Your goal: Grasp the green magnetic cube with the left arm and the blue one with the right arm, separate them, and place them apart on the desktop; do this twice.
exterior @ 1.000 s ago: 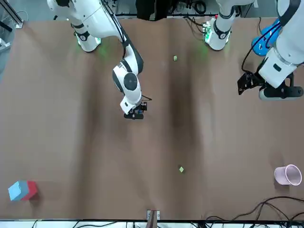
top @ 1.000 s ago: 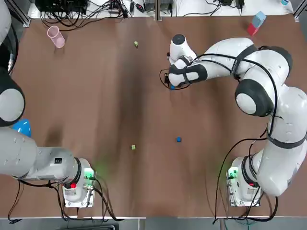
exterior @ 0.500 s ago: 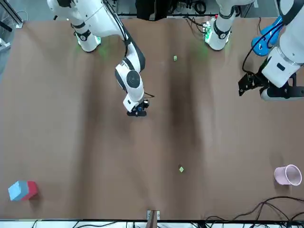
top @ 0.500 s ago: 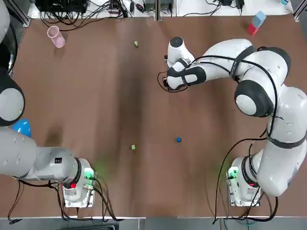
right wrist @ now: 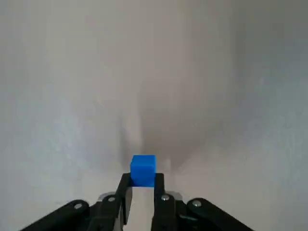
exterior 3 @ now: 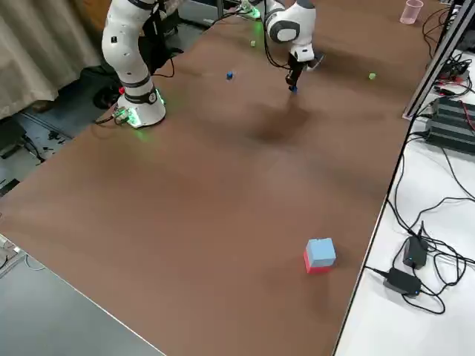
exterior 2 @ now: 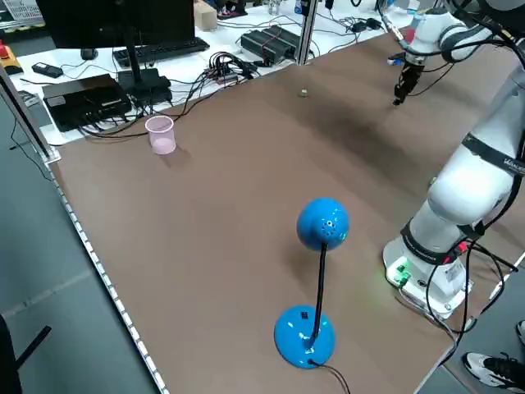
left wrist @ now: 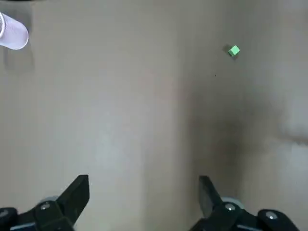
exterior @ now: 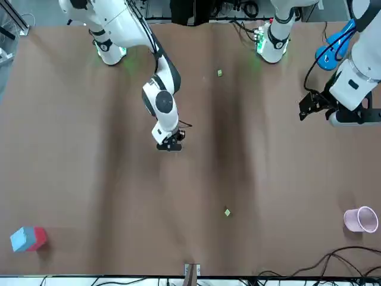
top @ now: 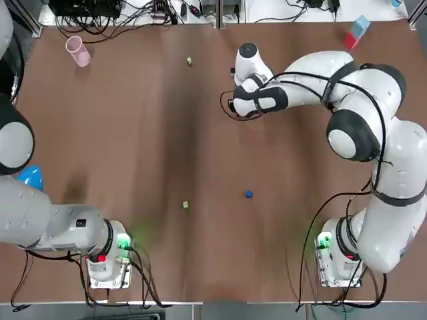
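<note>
- The left gripper point(left wrist: 143, 186) hangs empty over the matte brown table point(top: 120, 133), its dark fingers spread wide; the far green cube point(left wrist: 234, 50) lies well ahead of it.
- The near green cube point(top: 185, 205) and the loose blue cube point(top: 248, 194), both tiny and sharp-edged, rest apart on the table.
- The right gripper point(right wrist: 142, 185) pinches the held blue cube point(right wrist: 143, 169), a smooth block, between its black fingertips, low over the table's far middle.

Overhead, the right gripper point(right wrist: 143, 182) and the blue magnetic cube point(right wrist: 143, 168) pinched in it lie hidden under that arm's own wrist, toward one o'clock on the table point(top: 133, 133). Whether the cube touches the table cannot be told. The left arm point(top: 27, 213) is cut off at nine o'clock, with the left gripper point(left wrist: 144, 192) outside that picture, and it covers part of the blue desk lamp point(top: 30, 177).
</note>
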Robot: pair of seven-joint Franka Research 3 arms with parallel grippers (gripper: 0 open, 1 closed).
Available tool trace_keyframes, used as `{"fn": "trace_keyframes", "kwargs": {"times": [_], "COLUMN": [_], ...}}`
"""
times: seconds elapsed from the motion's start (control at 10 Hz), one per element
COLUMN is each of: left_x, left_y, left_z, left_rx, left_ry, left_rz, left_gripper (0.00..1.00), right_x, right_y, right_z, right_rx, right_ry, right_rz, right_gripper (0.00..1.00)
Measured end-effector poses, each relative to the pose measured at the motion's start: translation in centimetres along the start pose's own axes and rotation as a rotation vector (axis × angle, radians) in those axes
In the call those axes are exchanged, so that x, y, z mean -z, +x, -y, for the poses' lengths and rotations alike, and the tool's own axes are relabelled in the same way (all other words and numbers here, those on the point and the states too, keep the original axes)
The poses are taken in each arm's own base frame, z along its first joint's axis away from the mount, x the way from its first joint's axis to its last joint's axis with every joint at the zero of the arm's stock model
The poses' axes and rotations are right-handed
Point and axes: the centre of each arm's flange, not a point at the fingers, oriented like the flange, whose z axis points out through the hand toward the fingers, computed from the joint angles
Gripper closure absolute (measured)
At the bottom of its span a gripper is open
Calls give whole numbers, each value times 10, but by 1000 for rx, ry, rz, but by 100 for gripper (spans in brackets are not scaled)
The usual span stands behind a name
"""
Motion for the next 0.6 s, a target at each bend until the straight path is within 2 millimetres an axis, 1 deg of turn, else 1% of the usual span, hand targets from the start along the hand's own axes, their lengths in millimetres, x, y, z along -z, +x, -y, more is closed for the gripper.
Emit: {"fn": "trace_keyframes", "kwargs": {"times": [0.1,0.3,0.4,0.5,0.6], "left_x": [0,1,2,2,3], "left_y": [0,0,0,1,3], "left_z": [0,0,1,3,14], "left_rx": [0,1,1,9,28], "left_ry": [0,-1,-1,-1,-1], "left_rz": [0,-3,-4,-4,-5], "left_gripper": [0,0,0,0,0], "right_x": [15,56,74,85,93], "right_y": [15,62,87,105,121], "right_z": [1,-8,-13,-10,1], "right_rx": [-13,-49,-52,-52,-48], "right_ry": [21,61,59,49,46], "right_rz": [-31,-102,-110,-104,-107], "right_gripper": [78,78,78,78,78]}}
